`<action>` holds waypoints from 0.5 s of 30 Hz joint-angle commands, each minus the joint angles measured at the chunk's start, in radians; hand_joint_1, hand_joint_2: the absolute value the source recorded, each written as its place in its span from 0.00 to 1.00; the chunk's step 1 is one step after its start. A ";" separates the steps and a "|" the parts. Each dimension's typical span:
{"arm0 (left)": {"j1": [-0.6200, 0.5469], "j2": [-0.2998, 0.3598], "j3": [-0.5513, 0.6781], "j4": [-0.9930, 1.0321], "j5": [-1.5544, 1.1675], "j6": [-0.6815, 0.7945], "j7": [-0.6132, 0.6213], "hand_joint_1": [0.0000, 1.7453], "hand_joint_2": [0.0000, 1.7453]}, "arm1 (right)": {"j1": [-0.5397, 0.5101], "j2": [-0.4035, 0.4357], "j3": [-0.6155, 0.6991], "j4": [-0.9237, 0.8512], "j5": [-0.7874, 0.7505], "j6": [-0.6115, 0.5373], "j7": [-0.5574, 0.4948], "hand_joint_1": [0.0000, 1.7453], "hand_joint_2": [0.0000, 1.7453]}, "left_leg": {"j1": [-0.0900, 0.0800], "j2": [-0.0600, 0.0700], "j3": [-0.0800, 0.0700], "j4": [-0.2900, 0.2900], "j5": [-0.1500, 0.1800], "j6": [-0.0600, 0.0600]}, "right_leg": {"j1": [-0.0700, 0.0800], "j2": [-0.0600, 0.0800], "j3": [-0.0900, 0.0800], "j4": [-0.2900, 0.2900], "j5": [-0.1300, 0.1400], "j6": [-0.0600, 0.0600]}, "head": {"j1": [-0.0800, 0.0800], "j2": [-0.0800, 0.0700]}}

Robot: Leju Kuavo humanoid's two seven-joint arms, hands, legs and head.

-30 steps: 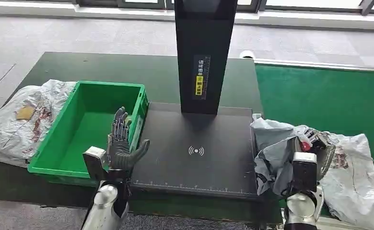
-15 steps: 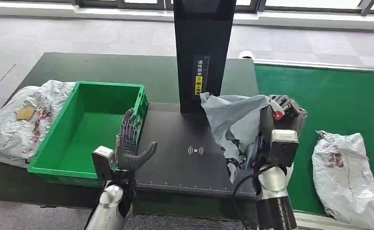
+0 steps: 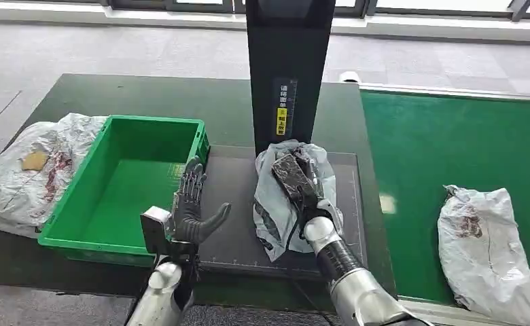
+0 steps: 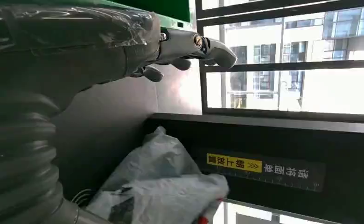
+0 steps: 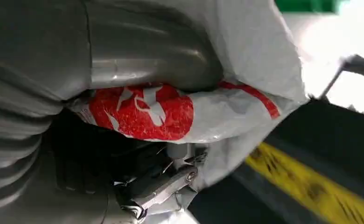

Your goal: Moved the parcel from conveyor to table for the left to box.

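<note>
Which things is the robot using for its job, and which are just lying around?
For the job:
- crumpled grey plastic parcel, gripped by the right robot hand
- black scanner platform
- empty green plastic crate
- left robot hand, open, waiting

Just lying about:
- white parcel bag on green conveyor
- white bag beside crate

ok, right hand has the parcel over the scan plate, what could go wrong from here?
1. The parcel is a limp bag, bunched in the right hand; film could snag on the fingers at release.
2. It sits close to the black post; it may slump against it.
3. The left hand waits open by the green crate rim; its reach across could clip that wall.
</note>
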 commanded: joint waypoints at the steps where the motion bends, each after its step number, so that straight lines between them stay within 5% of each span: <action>1: -0.014 -0.035 0.039 0.013 -0.007 0.027 0.003 0.00 1.00 | -0.047 -0.042 0.044 0.146 -0.010 0.013 -0.024 0.00 0.00 | 0.001 -0.002 0.002 -0.001 0.000 -0.001 | 0.001 -0.003 0.004 -0.002 0.000 0.000 | 0.000 0.000; 6: 0.001 -0.034 0.044 -0.002 -0.009 0.037 0.003 0.00 1.00 | -0.026 -0.056 0.014 0.084 -0.011 -0.042 -0.067 0.00 0.00 | 0.001 -0.003 0.003 -0.002 0.001 -0.001 | 0.001 -0.004 0.005 -0.004 0.000 0.000 | 0.000 0.000; 9: 0.018 -0.036 0.050 -0.022 -0.010 0.055 0.003 0.00 1.00 | 0.026 -0.060 -0.015 -0.028 0.039 -0.246 -0.107 0.00 0.00 | 0.001 -0.003 0.003 -0.002 0.000 -0.001 | 0.001 -0.004 0.005 -0.004 0.000 0.000 | 0.000 0.000; 10: 0.035 -0.038 0.055 -0.044 -0.010 0.069 0.003 0.00 1.00 | 0.111 -0.057 -0.075 -0.203 0.386 -0.465 0.039 0.00 0.00 | 0.001 -0.002 0.002 -0.001 0.000 0.000 | 0.001 -0.003 0.003 -0.002 0.000 0.000 | 0.000 0.000; 12: 0.049 -0.039 0.053 -0.059 -0.009 0.079 0.003 0.00 1.00 | 0.258 -0.008 -0.206 -0.518 0.615 -0.465 0.044 0.00 0.00 | 0.001 -0.004 0.003 -0.002 0.000 -0.001 | 0.002 -0.005 0.005 -0.004 -0.001 0.000 | 0.000 0.000; 15: 0.049 -0.039 0.053 -0.059 -0.009 0.079 0.003 0.00 1.00 | 0.258 -0.008 -0.206 -0.518 0.615 -0.465 0.044 0.00 0.00 | 0.001 -0.005 0.003 -0.001 -0.001 -0.001 | 0.002 -0.006 0.006 -0.003 -0.002 0.000 | 0.000 0.000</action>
